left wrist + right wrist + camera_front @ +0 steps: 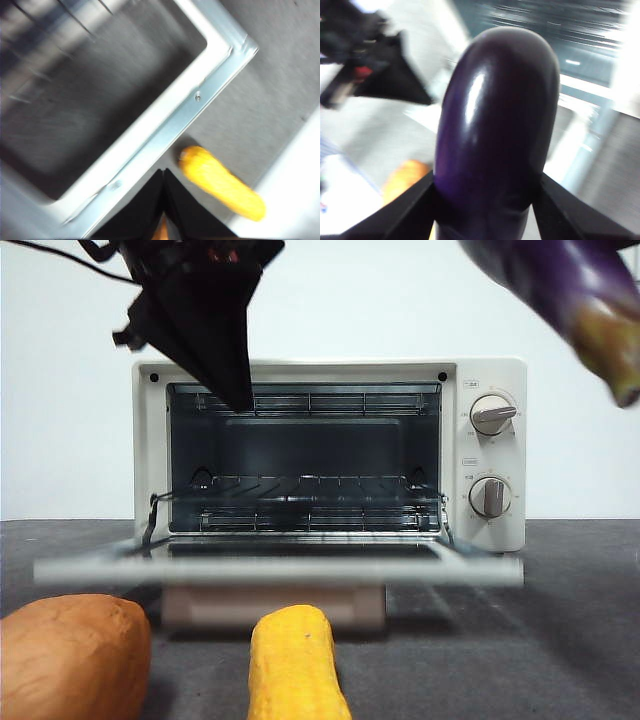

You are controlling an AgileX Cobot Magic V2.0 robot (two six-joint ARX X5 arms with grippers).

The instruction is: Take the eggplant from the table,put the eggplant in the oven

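The glossy dark purple eggplant [560, 285] hangs tilted at the top right of the front view, above and right of the oven [490, 380], its yellowish-green tip pointing down. In the right wrist view my right gripper [486, 181] is shut on the eggplant [495, 120], one jaw on each side. The oven's door [280, 571] lies folded down and open, and the wire rack inside is bare. My left gripper [238, 398] hangs at the oven's upper left opening. Seen from its own wrist, the left gripper [164, 172] is shut and empty by the door's front edge.
A yellow corn cob [295, 665] lies on the dark grey table [560, 640] just in front of the open door. An orange-brown sweet potato [70, 655] sits at the front left. The corn [220, 182] also shows beside the left jaws.
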